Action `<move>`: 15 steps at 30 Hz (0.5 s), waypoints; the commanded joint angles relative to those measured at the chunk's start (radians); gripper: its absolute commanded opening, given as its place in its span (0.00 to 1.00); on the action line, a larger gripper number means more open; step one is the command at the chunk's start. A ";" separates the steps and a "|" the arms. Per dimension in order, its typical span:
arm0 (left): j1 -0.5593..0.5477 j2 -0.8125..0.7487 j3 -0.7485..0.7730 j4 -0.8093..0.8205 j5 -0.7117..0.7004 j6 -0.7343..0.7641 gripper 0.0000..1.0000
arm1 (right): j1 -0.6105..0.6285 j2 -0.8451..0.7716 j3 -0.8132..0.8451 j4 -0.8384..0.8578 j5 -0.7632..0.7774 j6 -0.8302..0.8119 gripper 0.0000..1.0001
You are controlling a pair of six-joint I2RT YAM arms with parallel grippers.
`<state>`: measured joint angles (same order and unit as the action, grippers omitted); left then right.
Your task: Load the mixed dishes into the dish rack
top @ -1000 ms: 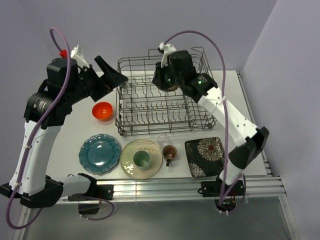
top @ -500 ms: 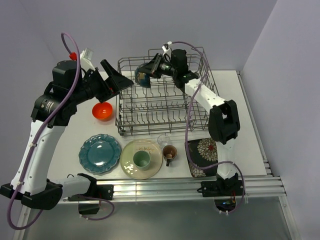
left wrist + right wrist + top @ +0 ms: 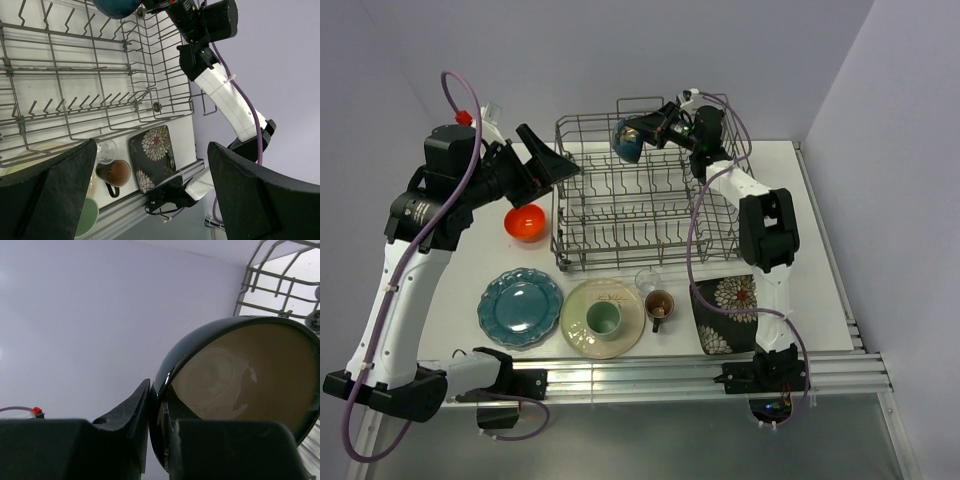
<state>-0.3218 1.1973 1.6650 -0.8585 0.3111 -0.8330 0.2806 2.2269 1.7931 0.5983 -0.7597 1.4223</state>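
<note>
Dark glaze outside and a tan inside: that is the dark bowl (image 3: 240, 375) as we see it in the right wrist view, tipped on edge. Its rim is pinched between the two fingers of the right gripper (image 3: 642, 131), so those jaws stand narrow, closed on the rim.

From above, we find the bowl held in the air over the far rail of the dish rack (image 3: 620, 250), and it touches no tine that we can make out. The left gripper (image 3: 548, 157) hangs by the rack's far left corner, its jaws spread wide with nothing between them (its own camera looks through the gap at the rack's wires and the dishes beyond).

On the white table (image 3: 810, 200), the red-orange bowl (image 3: 525, 221) sits just left of the rack. Along the near side, from left to right, we count:

- the teal scalloped plate (image 3: 520, 306)
- the cream round plate (image 3: 582, 335), with the pale green cup (image 3: 604, 318) standing on it
- the brown mug (image 3: 658, 306)
- the black square floral plate (image 3: 728, 313)

The clear glass (image 3: 646, 281) stands just behind the mug, close to the rack's near wall.
</note>
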 commanded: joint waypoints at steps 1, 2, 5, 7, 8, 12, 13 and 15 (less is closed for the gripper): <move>0.015 -0.031 -0.017 0.056 0.037 -0.005 0.99 | 0.000 -0.029 -0.001 0.175 -0.049 0.049 0.00; 0.016 -0.033 -0.025 0.059 0.039 -0.011 0.99 | -0.001 -0.023 0.000 0.178 -0.052 0.050 0.00; 0.018 -0.038 -0.036 0.068 0.045 -0.020 0.99 | -0.006 0.000 0.000 0.182 -0.061 0.052 0.00; 0.018 -0.044 -0.047 0.070 0.043 -0.028 0.98 | -0.009 0.019 0.009 0.190 -0.061 0.064 0.00; 0.018 -0.047 -0.050 0.069 0.039 -0.029 0.98 | -0.009 0.022 0.008 0.193 -0.059 0.066 0.00; 0.020 -0.054 -0.060 0.069 0.026 -0.037 0.99 | -0.012 0.033 -0.001 0.192 -0.043 0.055 0.00; 0.020 -0.057 -0.063 0.069 0.026 -0.037 0.99 | -0.012 0.043 -0.001 0.192 -0.041 0.055 0.00; 0.021 -0.059 -0.068 0.075 0.025 -0.040 0.99 | -0.015 0.063 0.006 0.193 -0.046 0.056 0.00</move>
<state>-0.3065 1.1667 1.6024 -0.8322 0.3294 -0.8608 0.2703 2.2894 1.7737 0.6724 -0.8051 1.4570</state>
